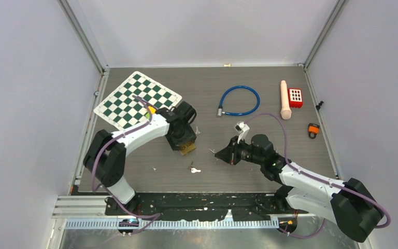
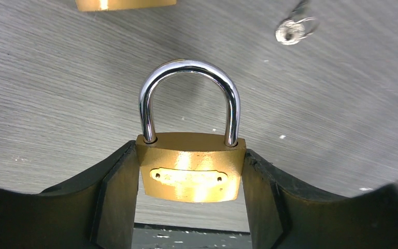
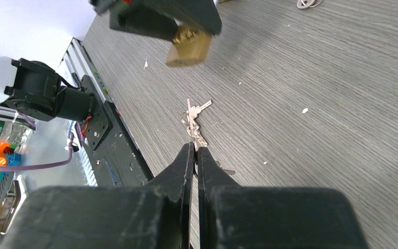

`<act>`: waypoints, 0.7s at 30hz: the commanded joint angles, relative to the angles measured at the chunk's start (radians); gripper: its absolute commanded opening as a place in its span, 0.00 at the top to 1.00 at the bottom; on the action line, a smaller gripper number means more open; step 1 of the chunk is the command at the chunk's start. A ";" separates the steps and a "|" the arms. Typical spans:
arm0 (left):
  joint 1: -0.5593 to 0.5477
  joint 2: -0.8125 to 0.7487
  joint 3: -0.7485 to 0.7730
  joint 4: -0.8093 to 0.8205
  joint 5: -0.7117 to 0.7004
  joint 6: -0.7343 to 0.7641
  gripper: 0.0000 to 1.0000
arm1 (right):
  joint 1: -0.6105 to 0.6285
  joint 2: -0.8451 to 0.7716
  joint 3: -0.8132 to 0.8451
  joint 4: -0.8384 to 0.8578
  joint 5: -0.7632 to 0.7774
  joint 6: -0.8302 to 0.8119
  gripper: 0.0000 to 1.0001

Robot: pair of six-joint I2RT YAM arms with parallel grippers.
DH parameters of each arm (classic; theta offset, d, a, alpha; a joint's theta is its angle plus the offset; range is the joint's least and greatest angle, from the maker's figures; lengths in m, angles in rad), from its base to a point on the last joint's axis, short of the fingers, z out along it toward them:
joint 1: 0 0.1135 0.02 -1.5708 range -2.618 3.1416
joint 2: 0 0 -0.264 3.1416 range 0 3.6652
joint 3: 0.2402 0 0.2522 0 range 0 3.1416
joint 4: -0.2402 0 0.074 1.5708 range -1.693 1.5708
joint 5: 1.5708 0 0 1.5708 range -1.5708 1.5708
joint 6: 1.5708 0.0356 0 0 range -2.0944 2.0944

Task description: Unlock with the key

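Note:
My left gripper [image 2: 190, 158] is shut on a brass padlock [image 2: 189, 168], its black fingers [image 2: 116, 192] pressed against the body's two sides. The chrome shackle [image 2: 186, 70] is closed and points away from the wrist. In the top view the padlock [image 1: 187, 148] sits under the left gripper [image 1: 185, 142] at mid-table. My right gripper [image 3: 194, 148] is shut, and a thin grey key blade [image 3: 227, 170] pokes out beside its tips. It points left towards the padlock [image 3: 188, 49], a short gap away. The right gripper [image 1: 218, 153] shows a small key tip [image 1: 211, 150].
A bunch of spare keys [image 1: 193, 169] [image 3: 194, 122] lies on the table below the right fingertips. A small silver ring [image 2: 293, 30] lies near the padlock. Farther off are a chessboard [image 1: 136, 99], a blue cable loop [image 1: 239, 100], a wooden peg [image 1: 285, 99], a red block [image 1: 295, 97] and an orange item [image 1: 313, 129].

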 commanded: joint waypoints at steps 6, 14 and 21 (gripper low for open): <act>0.029 -0.149 0.066 0.076 0.123 -0.010 1.00 | 0.027 0.116 0.080 0.153 -0.013 0.046 0.95; 0.029 -0.209 0.015 0.135 0.181 -0.083 1.00 | 0.049 0.230 0.129 0.236 0.002 0.109 0.95; 0.023 -0.233 -0.016 0.187 0.199 -0.145 1.00 | 0.075 0.274 0.154 0.278 0.032 0.139 0.95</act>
